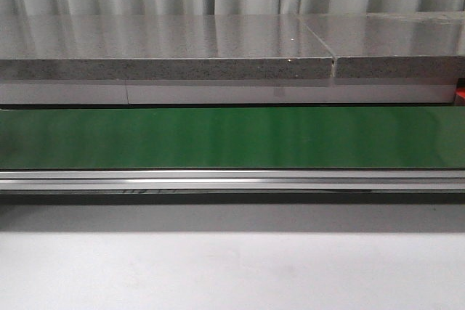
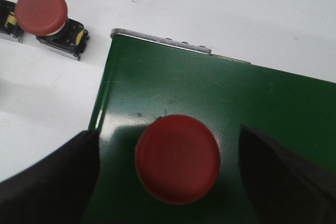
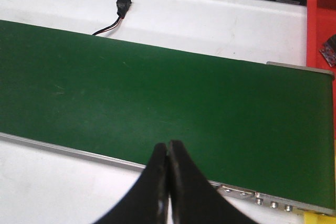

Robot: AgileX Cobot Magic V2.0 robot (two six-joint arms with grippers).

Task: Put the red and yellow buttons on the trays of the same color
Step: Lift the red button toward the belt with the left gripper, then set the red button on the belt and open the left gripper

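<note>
- green conveyor belt (image 1: 232, 136) is running as a wide band across the middle of the front view, grey stone ledge (image 1: 167, 45) sitting above it, white table (image 1: 232, 266) lying below; no arm or button is showing in that view, just a bit of the red tray at the right edge
- in the right wrist view the belt is filling the centre, and a red tray (image 3: 320, 24) edge is peeking in at the upper right of the frame, looking like the drop spot for red buttons
- left gripper (image 2: 173, 182) is hanging over the belt's end with its two dark fingers (image 2: 47, 182) spread wide at lower left and lower right of the frame, gripping nothing
- red button (image 2: 177, 158) is sitting on the belt between those fingers, lower centre, not touching either; i'm judging the arm is lining up to close on it
- second red button (image 2: 42, 10) is lying on the white table at upper left of the left wrist view, on its switch body, off the belt
- right gripper (image 3: 168, 182) is pointing at the belt's near edge, lower centre, fingertips pressed together, empty, seemingly parked
- small black connector with wires (image 3: 122, 4) is lying on the white surface at upper left of the right wrist view
- no yellow button is showing anywhere
</note>
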